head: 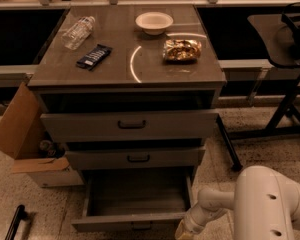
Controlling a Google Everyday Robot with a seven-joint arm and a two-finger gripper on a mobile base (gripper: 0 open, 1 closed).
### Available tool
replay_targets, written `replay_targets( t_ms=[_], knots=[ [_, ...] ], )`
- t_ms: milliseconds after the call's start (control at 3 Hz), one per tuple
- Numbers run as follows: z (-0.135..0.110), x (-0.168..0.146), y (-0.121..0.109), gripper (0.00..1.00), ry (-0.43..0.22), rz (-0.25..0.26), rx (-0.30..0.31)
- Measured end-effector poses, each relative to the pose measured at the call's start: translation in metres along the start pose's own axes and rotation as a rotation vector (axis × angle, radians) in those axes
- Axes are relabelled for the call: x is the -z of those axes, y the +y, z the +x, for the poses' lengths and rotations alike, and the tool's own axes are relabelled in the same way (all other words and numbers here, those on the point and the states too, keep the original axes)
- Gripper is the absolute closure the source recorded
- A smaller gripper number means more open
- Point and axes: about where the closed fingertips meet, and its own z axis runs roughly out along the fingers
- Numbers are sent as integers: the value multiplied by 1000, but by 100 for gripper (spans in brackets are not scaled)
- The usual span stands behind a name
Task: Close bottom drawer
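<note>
The bottom drawer (135, 199) of the grey cabinet is pulled far out, and its long grey tray lies open and bare. Its low front panel (125, 222) runs along the frame's lower edge, the handle barely showing. The middle drawer (135, 158) and the top drawer (130, 125) stand slightly out. My white arm (260, 204) comes in from the lower right. My gripper (184, 232) is at the right end of the bottom drawer's front panel, cut off by the frame's lower edge.
On the cabinet top lie a plastic bottle (79, 32), a dark snack bar (94, 56), a white bowl (154, 22) and a gold snack bag (182, 49). An open cardboard box (25, 144) stands left of the cabinet. A black table leg (285, 109) stands right.
</note>
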Motion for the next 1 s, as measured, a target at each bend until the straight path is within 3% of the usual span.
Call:
replay_targets(
  t_ms=[333, 667, 1000],
  knots=[
    [0, 0, 0, 100, 0, 0, 0],
    [4, 8, -32, 100, -38, 61, 6],
    [4, 8, -30, 100, -39, 62, 6]
  ],
)
